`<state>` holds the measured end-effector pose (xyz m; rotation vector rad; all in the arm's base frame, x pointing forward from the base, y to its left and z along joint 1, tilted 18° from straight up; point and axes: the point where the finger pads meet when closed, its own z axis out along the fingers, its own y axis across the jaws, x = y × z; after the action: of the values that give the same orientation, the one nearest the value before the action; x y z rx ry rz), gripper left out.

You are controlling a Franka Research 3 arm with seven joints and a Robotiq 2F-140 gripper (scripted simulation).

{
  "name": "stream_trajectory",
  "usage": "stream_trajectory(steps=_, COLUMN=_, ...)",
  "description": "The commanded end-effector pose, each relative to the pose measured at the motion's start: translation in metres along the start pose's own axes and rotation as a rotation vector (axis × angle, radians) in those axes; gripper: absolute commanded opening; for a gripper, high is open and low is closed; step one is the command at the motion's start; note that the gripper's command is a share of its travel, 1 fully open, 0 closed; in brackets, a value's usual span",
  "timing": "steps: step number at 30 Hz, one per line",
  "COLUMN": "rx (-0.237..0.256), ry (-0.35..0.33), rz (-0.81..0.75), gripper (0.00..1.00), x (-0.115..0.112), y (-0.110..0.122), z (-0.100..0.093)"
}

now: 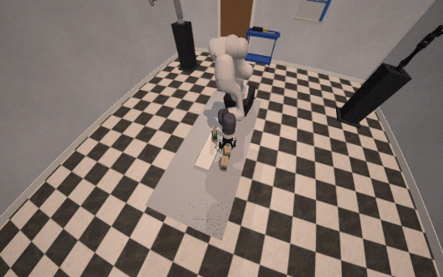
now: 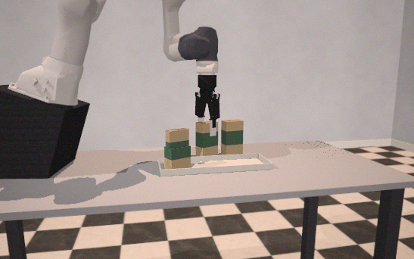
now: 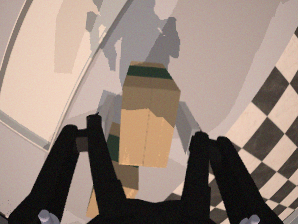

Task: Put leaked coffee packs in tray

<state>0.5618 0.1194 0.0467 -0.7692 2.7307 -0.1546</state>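
Note:
Three tan coffee packs with green bands stand on the grey table. One pack (image 2: 177, 148) (image 1: 215, 133) stands inside the left end of the white tray (image 2: 264, 164) (image 1: 206, 159) (image 3: 40, 63). The middle pack (image 2: 206, 138) (image 1: 227, 150) (image 3: 149, 119) and the right pack (image 2: 231, 136) (image 1: 223, 163) stand upright just behind the tray. My gripper (image 2: 208, 123) (image 1: 227, 142) (image 3: 145, 109) points straight down over the middle pack. Its fingers straddle the pack's top, open, with a gap on each side.
The robot's black base (image 2: 22, 132) stands on the table to the left of the tray. The table's front edge (image 2: 203, 197) runs across the exterior view. Two black pedestals with robot arms on them and a blue cart (image 1: 262, 44) stand on the checkered floor.

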Motion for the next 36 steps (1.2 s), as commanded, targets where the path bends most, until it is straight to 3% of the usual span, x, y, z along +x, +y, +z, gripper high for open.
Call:
stream_trajectory(steps=1, rx=0.000, ry=-0.004, rz=0.002, gripper=0.54, x=-0.0016, y=0.0005, z=-0.0001)
stream_trajectory(steps=36, rx=0.000, ry=-0.004, rz=0.002, gripper=0.54, x=-0.0016, y=0.0005, z=-0.0057)
